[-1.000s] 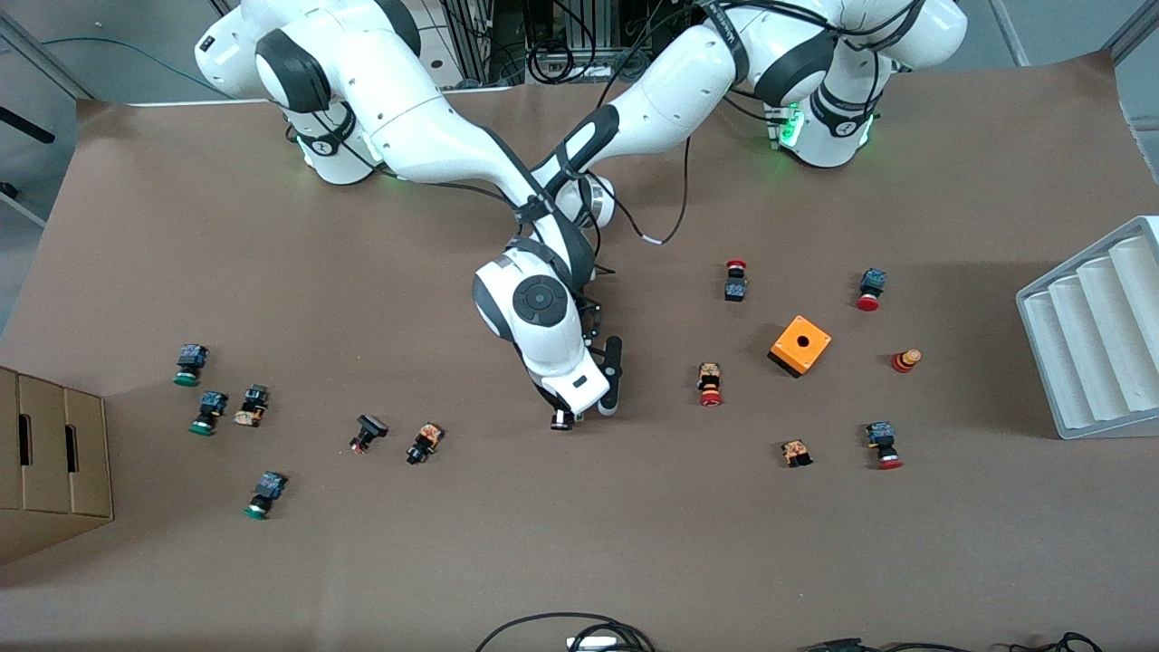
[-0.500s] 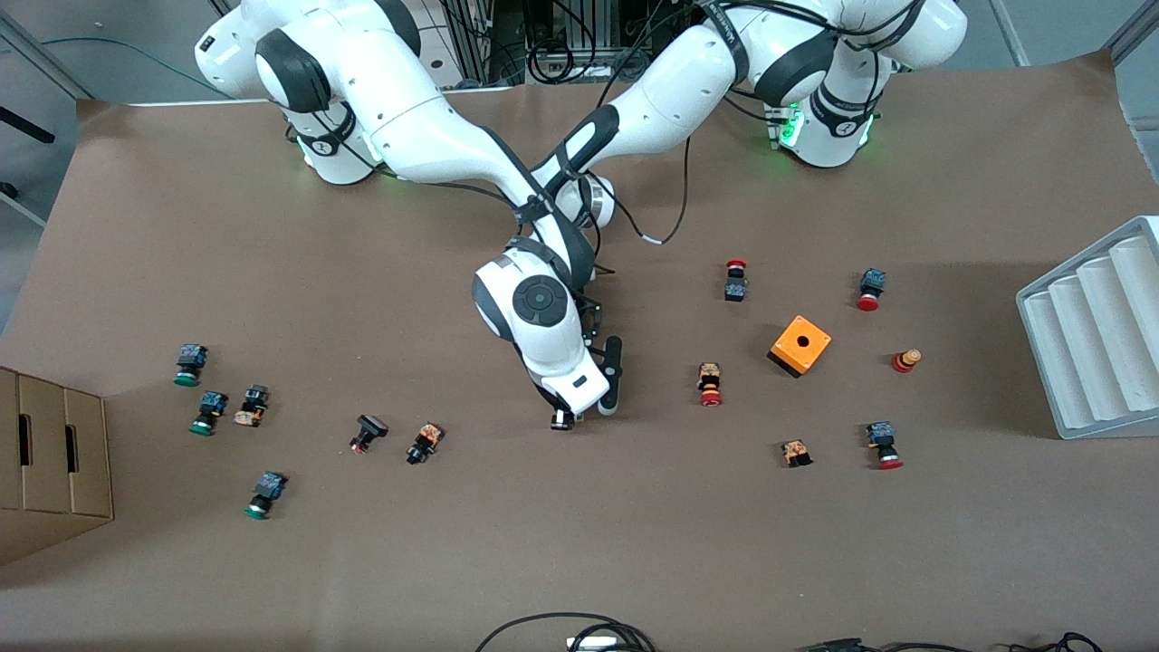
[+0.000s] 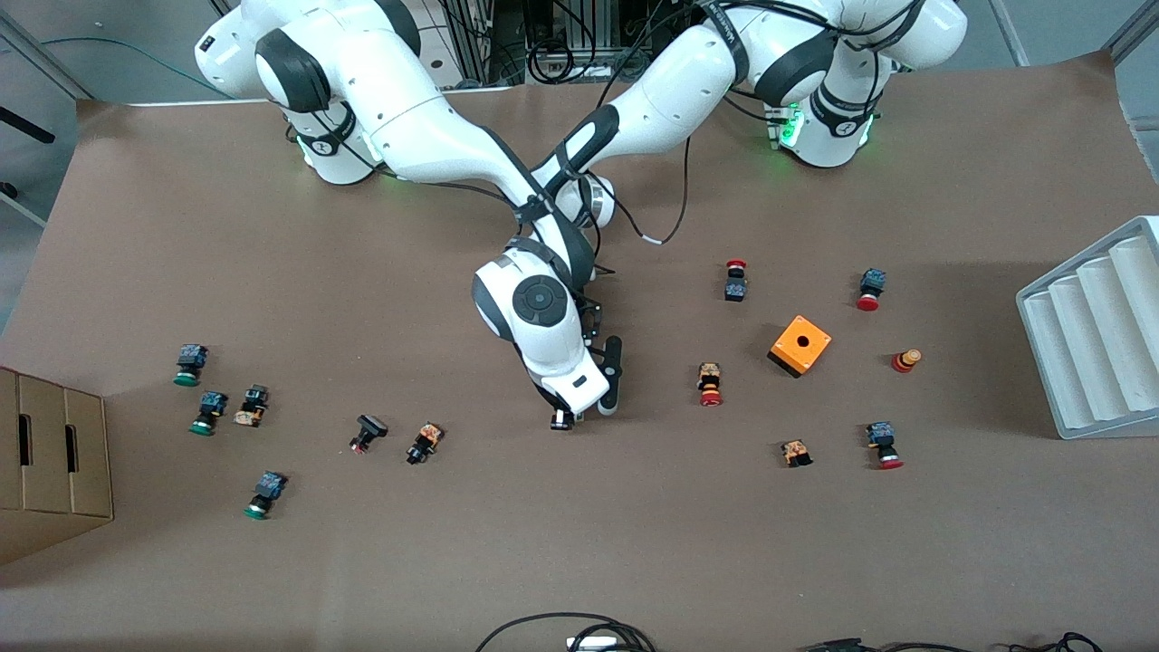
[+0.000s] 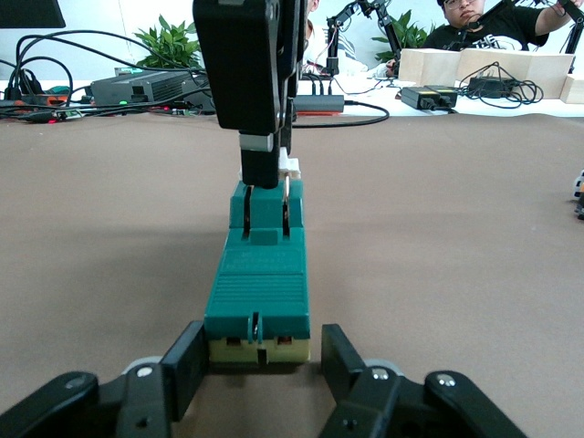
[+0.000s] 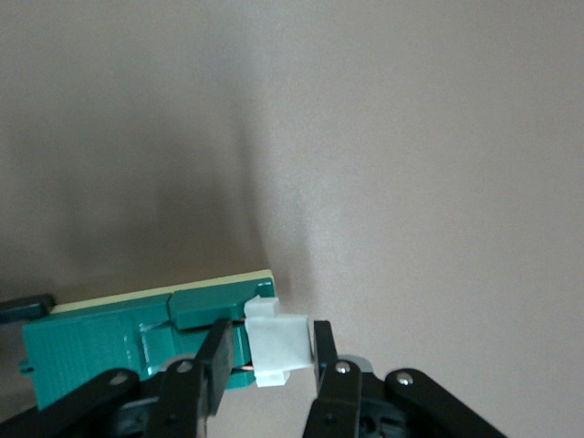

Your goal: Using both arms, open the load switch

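Observation:
The load switch (image 4: 258,283) lies flat on the brown table, a narrow green block on a cream base with a white end piece (image 5: 281,345). My left gripper (image 4: 263,356) is shut on its cream end, one finger on each side. My right gripper (image 5: 271,351) comes down from above onto the other end and is shut on the white end piece. That same right gripper (image 4: 265,178) shows in the left wrist view. In the front view the right hand (image 3: 563,398) covers the switch and most of the left gripper at mid-table.
An orange box with a hole (image 3: 800,345) and red-capped buttons (image 3: 711,384) lie toward the left arm's end. Green-capped buttons (image 3: 187,365) lie toward the right arm's end beside a cardboard box (image 3: 45,453). A grey ribbed tray (image 3: 1096,335) stands at the table edge.

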You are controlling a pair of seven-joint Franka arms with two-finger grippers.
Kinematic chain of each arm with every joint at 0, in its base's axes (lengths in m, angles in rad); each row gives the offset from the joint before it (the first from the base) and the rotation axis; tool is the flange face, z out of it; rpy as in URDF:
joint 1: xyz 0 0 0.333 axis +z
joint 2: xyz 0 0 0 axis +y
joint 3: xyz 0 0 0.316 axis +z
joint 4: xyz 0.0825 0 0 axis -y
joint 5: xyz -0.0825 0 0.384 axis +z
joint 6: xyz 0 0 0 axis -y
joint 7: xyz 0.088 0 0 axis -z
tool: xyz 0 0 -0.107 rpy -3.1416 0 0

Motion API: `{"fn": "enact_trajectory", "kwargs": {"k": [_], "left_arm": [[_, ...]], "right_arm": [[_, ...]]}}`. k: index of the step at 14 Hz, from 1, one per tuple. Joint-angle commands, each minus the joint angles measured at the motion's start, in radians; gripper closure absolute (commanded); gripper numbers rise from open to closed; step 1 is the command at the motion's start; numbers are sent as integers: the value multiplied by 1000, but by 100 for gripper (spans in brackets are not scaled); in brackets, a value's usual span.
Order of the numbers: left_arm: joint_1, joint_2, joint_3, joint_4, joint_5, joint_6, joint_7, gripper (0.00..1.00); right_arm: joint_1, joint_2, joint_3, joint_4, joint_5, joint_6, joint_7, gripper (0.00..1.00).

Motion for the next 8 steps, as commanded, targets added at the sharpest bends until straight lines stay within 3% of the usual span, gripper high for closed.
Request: {"fn": "enact_trajectory", "kwargs": {"k": [1, 8], "left_arm": [[2, 29, 10, 17, 7, 11, -23, 42], [2, 29, 10, 17, 7, 11, -24, 42]], "right_arm": [[9, -28, -6, -62, -14, -8, -5, 58], [10, -43, -4, -84, -14, -8, -7, 58]]}}
